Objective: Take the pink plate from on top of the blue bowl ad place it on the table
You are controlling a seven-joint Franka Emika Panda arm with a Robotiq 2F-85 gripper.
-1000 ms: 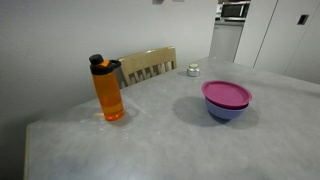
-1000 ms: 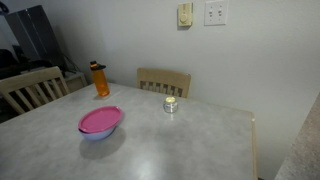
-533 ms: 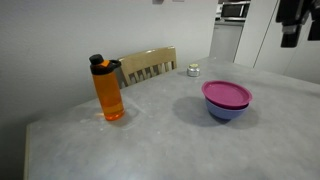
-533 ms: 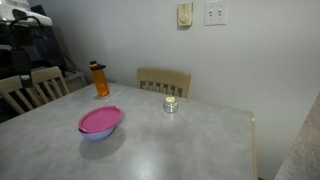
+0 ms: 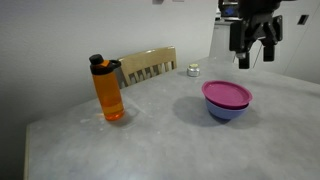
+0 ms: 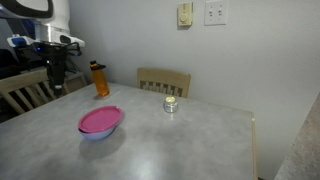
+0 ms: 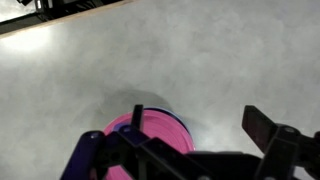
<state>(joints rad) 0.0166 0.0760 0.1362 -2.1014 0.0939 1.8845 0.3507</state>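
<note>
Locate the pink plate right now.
In an exterior view the pink plate sits on the blue bowl, image-right of the orange bottle on the table; the open hand hangs above it, not touching.

Pink plate (image 5: 227, 94) caps blue bowl (image 5: 227, 112) on table (image 5: 150, 142)

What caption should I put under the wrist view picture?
Open gripper above the pink plate, grey table all around.

Plain white wall (image 6: 260, 70), wooden chair (image 6: 163, 80) against it, switch plate (image 6: 215, 12) above, even indoor light
</note>
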